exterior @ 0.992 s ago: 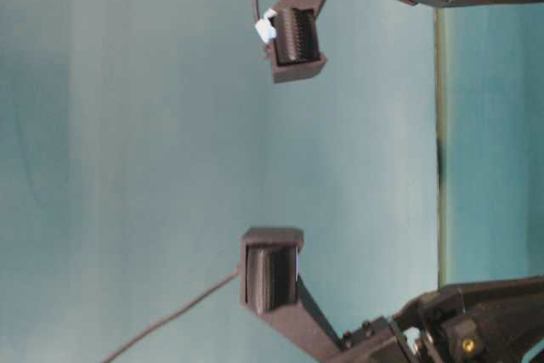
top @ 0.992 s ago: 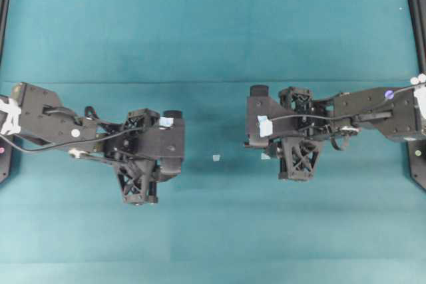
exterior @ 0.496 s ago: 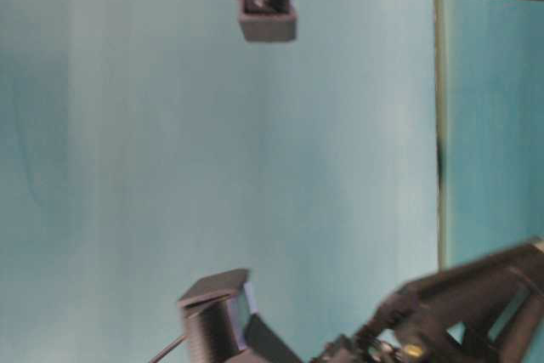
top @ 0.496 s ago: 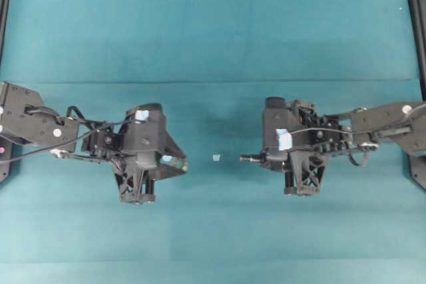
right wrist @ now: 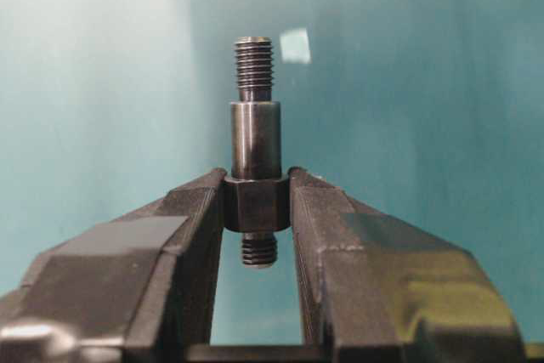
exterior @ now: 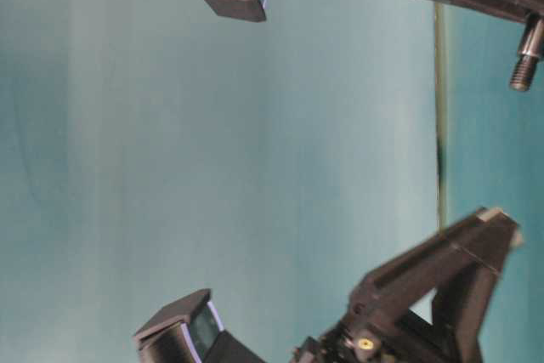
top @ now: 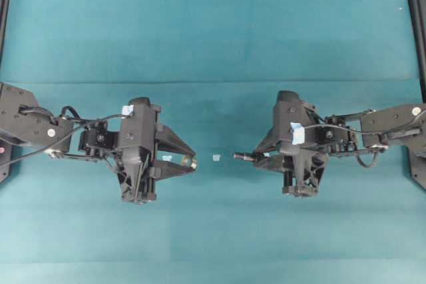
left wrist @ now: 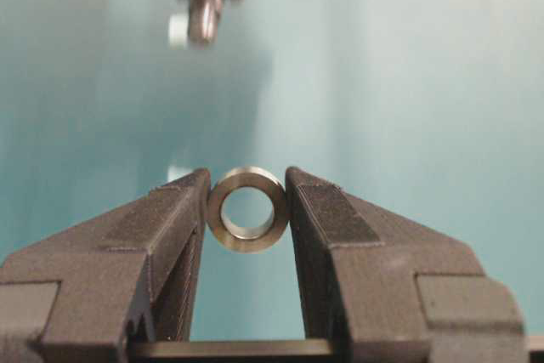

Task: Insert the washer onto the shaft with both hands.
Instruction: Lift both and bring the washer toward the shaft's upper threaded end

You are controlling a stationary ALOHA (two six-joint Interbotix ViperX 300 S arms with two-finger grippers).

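The left pincer (left wrist: 247, 210) pinches the washer (left wrist: 247, 209) by its rim, so the hole faces outward. The right pincer (right wrist: 257, 203) clamps the shaft (right wrist: 254, 147) on its thick collar – the threaded tip stays free, pointing toward the washer, still apart.

Robotics lab bench, not home or shop. Teal cloth (top: 213, 31) covers whole work surface, plain teal backdrop in table-level view. Black frame rails (top: 417, 44) at both edges of bench. Two black lattice-bodied arms, left arm (top: 80, 141) and right arm (top: 359, 139), face each other, with loose cables and pale tape tags. Small tape scrap (top: 215, 157) on cloth between them.
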